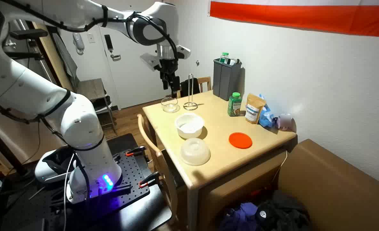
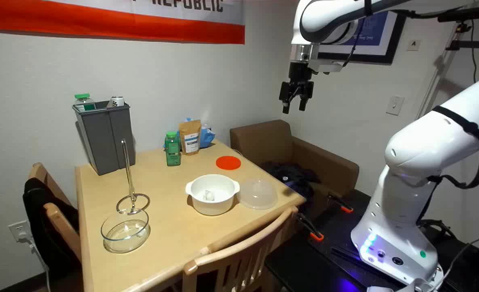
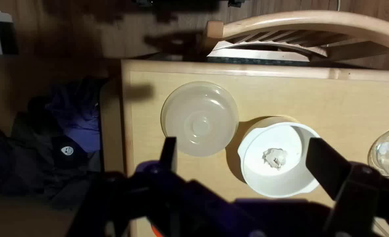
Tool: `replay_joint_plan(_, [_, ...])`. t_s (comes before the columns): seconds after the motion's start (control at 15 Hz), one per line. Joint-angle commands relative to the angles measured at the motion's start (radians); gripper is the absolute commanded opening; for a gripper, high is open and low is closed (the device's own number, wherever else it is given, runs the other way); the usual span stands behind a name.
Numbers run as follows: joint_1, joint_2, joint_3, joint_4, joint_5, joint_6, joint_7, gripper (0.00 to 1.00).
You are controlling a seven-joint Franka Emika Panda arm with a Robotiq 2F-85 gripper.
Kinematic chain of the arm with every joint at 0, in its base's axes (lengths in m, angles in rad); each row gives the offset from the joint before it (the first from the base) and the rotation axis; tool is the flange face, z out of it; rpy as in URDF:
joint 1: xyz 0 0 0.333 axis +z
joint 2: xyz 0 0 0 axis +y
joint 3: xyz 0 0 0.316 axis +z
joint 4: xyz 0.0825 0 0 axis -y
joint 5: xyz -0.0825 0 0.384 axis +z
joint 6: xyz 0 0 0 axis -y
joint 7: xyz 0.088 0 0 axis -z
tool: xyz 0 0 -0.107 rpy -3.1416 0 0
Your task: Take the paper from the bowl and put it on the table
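The paper (image 3: 275,158) is a small white crumpled scrap lying on the floor of the white bowl (image 3: 290,185). The paper also shows in an exterior view (image 2: 209,196). The bowl is round with two small side handles and stands on the light tan table (image 3: 329,98); it shows in both exterior views (image 1: 190,132) (image 2: 211,207). My gripper (image 3: 243,148) is open with nothing between its fingers. It hangs high above the table, apart from everything, in both exterior views (image 1: 170,86) (image 2: 294,106). In the wrist view the right finger overlaps the bowl's edge.
A translucent dome (image 1: 195,151) sits beside the bowl. A glass bowl (image 2: 125,235) and an upright metal stand (image 2: 129,174) are at one end. An orange disc (image 1: 240,140), green bottle (image 1: 234,105), brown pouch (image 1: 254,109) and grey bin (image 1: 226,78) stand wallward. A wooden chair (image 2: 239,251) borders the table.
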Motion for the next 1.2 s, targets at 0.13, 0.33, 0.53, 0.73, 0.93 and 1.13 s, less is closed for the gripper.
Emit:
replay_joint_plan(0.13, [-0.001, 0.012, 0.014, 0.004, 0.016, 0.014, 0.009, 1.0])
replay_joint_plan(0.33, [0.006, 0.006, 0.012, -0.002, 0.024, 0.025, -0.001, 1.0])
replay_joint_plan(0.53, [-0.007, -0.027, 0.013, -0.025, -0.017, -0.013, -0.018, 1.0])
replay_joint_plan(0.73, [-0.008, 0.001, 0.007, 0.002, 0.004, -0.002, -0.004, 1.0])
replay_joint_plan(0.93, [-0.007, 0.041, 0.011, 0.029, 0.013, 0.006, 0.012, 1.0])
replay_joint_plan(1.13, [0.024, 0.118, 0.062, 0.072, 0.006, 0.013, 0.022, 1.0])
